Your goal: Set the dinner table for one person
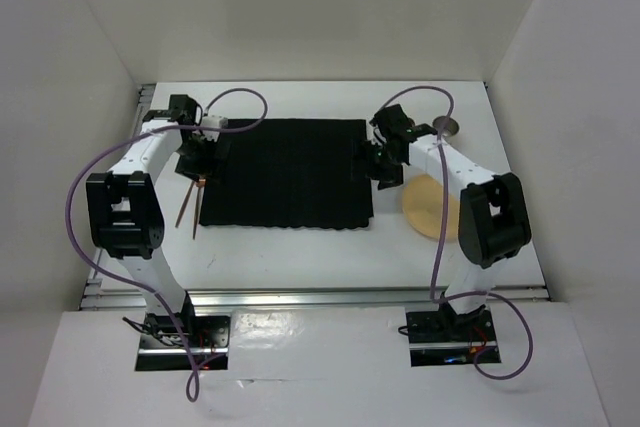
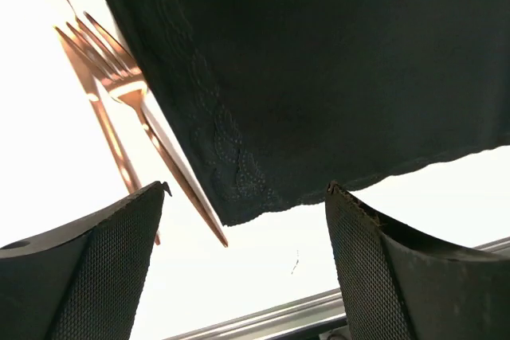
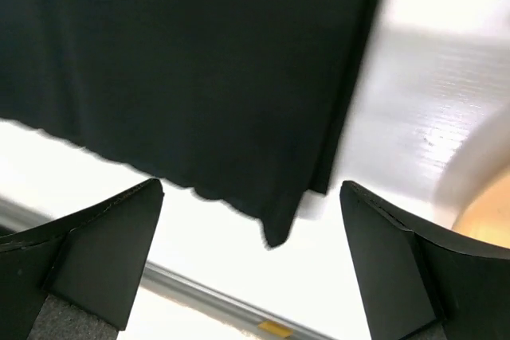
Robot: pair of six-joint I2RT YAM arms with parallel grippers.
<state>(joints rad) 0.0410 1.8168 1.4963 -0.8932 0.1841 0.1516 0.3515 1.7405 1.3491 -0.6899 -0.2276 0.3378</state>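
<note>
I see my left gripper (image 2: 247, 189) spread wide, empty, over the mat (image 1: 285, 172) corner by a fork (image 2: 119, 77), right gripper (image 3: 251, 187) likewise parted, empty, at the mat's opposite edge, seemingly not touching it, white table (image 1: 300, 257) beneath everything

No text, brand, number or sign can be read in any view. The black placemat (image 1: 285, 172) carries only a stitched pattern along its edge, no letters. In the right wrist view, the metal rail (image 3: 191, 288) of the desk (image 1: 300, 257) bears a small yellow patch (image 3: 275, 328), perhaps a sticker, too blurred to read.
</note>
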